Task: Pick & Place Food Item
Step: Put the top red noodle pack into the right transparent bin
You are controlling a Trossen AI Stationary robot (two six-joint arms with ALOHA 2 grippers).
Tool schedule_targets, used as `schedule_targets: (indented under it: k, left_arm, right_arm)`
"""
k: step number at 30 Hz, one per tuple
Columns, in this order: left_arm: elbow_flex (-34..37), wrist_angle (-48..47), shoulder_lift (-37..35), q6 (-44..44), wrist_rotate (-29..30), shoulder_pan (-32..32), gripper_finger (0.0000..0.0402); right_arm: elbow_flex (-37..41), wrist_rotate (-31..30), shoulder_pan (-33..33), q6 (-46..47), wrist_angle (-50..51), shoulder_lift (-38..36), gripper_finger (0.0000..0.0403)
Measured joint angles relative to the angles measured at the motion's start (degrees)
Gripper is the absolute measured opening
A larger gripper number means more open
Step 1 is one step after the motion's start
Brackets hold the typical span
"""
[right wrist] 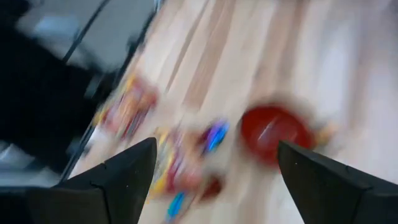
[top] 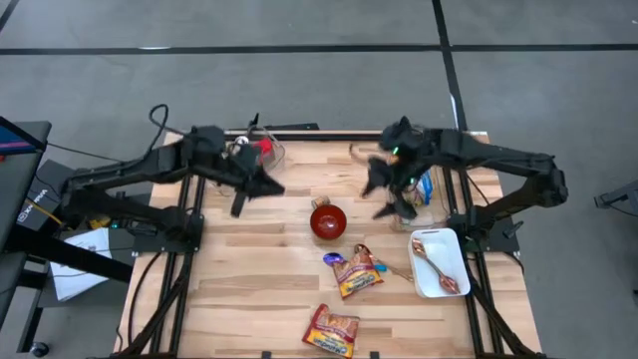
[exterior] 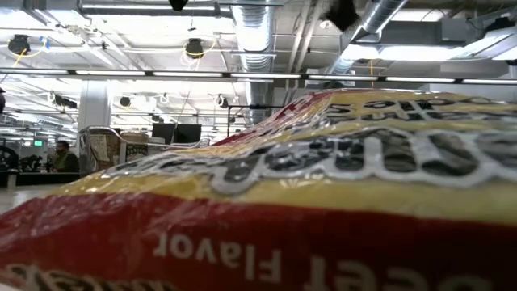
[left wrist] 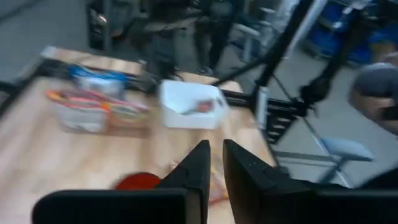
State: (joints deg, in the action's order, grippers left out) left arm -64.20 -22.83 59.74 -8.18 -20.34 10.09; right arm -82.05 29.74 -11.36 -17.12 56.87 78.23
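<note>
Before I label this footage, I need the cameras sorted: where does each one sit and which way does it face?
High: overhead, straight down on the table; both arms, left pincer, right pincer.
Low: table height, facing the room; a snack bag fills it; no arm shows.
Left wrist: past its nearly shut fingers toward a white tray.
Right wrist: past its open fingers, down at the table.
Shared: red bowl in high and both wrist views.

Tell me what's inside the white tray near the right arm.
The white tray holds one long brownish-orange spoon, lying lengthwise in the high view. The left wrist view shows only a reddish bit behind the tray's wall; whatever is beneath the spoon is covered.
</note>
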Motion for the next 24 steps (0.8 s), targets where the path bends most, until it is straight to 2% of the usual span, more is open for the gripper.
schedule_targets:
  k: [3,5,8,12,17,19,21,24]
  left_arm:
    - [3.3,2.8,-0.7,-2.6,3.2,-8.6,0.0046]
    - [6.0,8.9,-0.6,-2.3,7.6,-15.5,0.0056]
    - [8.6,13.6,-0.6,2.0,15.8,-24.0,0.008]
    - [9.0,14.0,-0.6,7.2,26.8,-33.6,0.0125]
    - [9.0,18.3,-0.2,20.1,39.5,-43.7,0.0182]
    - [9.3,22.6,0.5,27.3,43.4,-45.9,0.0199]
    - [11.4,29.1,1.0,34.2,44.9,-46.7,0.0213]
    - [15.3,38.4,1.5,41.4,45.5,-45.9,0.0228]
  right_arm:
    - [6.8,0.3,1.6,1.6,1.4,0.1,0.0324]
    - [11.9,0.3,2.4,4.8,2.7,0.1,0.0324]
    - [18.6,0.2,3.2,11.0,2.9,0.1,0.0324]
    - [25.5,0.3,5.6,20.9,3.1,-0.7,0.0324]
    - [27.7,0.4,12.2,29.7,2.7,-3.1,0.0324]
    - [26.3,0.3,14.9,32.3,-1.9,-5.1,0.0324]
    - [24.7,-1.5,17.9,33.7,-9.5,-8.0,0.0324]
    - [24.0,-12.2,23.8,30.7,-25.5,-13.5,0.0324]
